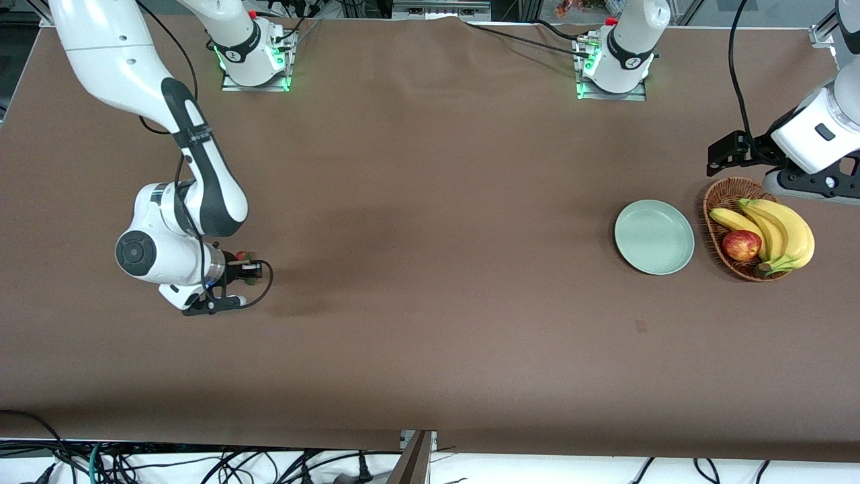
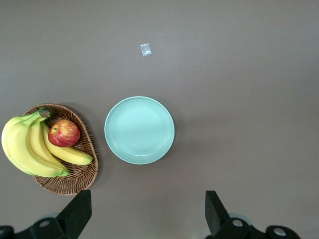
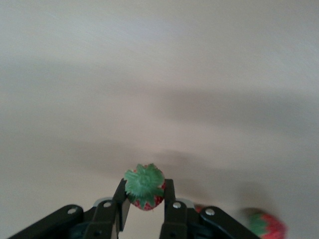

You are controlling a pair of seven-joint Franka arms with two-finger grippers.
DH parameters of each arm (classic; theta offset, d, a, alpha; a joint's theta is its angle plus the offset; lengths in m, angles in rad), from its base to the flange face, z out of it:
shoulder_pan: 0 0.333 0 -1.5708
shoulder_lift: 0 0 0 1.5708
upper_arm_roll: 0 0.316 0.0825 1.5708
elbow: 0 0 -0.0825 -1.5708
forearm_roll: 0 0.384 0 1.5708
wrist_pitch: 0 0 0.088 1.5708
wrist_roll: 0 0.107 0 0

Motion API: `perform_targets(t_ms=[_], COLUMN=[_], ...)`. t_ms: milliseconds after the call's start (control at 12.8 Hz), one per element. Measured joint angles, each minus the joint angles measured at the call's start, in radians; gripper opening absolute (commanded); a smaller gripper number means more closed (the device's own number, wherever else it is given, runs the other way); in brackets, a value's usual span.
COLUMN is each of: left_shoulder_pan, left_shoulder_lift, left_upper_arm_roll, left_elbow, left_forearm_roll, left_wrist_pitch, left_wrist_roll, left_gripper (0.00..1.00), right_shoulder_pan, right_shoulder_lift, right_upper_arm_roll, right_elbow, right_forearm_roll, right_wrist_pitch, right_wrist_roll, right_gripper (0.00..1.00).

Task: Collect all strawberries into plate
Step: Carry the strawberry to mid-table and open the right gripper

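My right gripper [image 3: 144, 199] is shut on a strawberry [image 3: 144, 186], leafy top up, low over the table at the right arm's end [image 1: 250, 267]. A second strawberry [image 3: 266, 224] lies on the cloth beside the fingers, and a bit of red [image 3: 199, 208] shows close by the gripper. In the front view, red [image 1: 240, 256] shows at the hand. The pale green plate [image 1: 654, 236] lies empty at the left arm's end, also in the left wrist view [image 2: 139, 130]. My left gripper [image 2: 149, 219] [image 1: 727, 152] is open and empty, high over the table by the basket.
A wicker basket [image 1: 716, 202] with bananas [image 1: 779, 232] and a red apple [image 1: 741, 245] stands beside the plate, toward the left arm's end of the table. A small pale scrap [image 2: 145, 49] lies on the brown cloth, nearer the front camera than the plate.
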Motion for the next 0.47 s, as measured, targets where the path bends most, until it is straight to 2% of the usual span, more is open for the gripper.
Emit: perform_targets(t_ms=[234,468], left_shoulder_pan=[0.000,0.000], left_shoulder_lift=[0.001,0.002], left_upper_arm_roll=[0.000,0.001], left_elbow=[-0.002,-0.006], left_forearm_roll=[0.000,0.000], left_wrist_pitch=[0.000,0.000], left_wrist_roll=[0.000,0.000], left_gripper=[1.00,1.00], right_shoulder_pan=[0.145,0.325], right_shoulder_lift=[0.010,0.111], right_upper_arm_roll=[0.027,0.030], right_elbow=[0.114,0.249], right_forearm_roll=[0.002,0.002], right_wrist_pitch=[-0.028,0.030], right_wrist_roll=[0.247,0.519], right_gripper=[0.26,0.26])
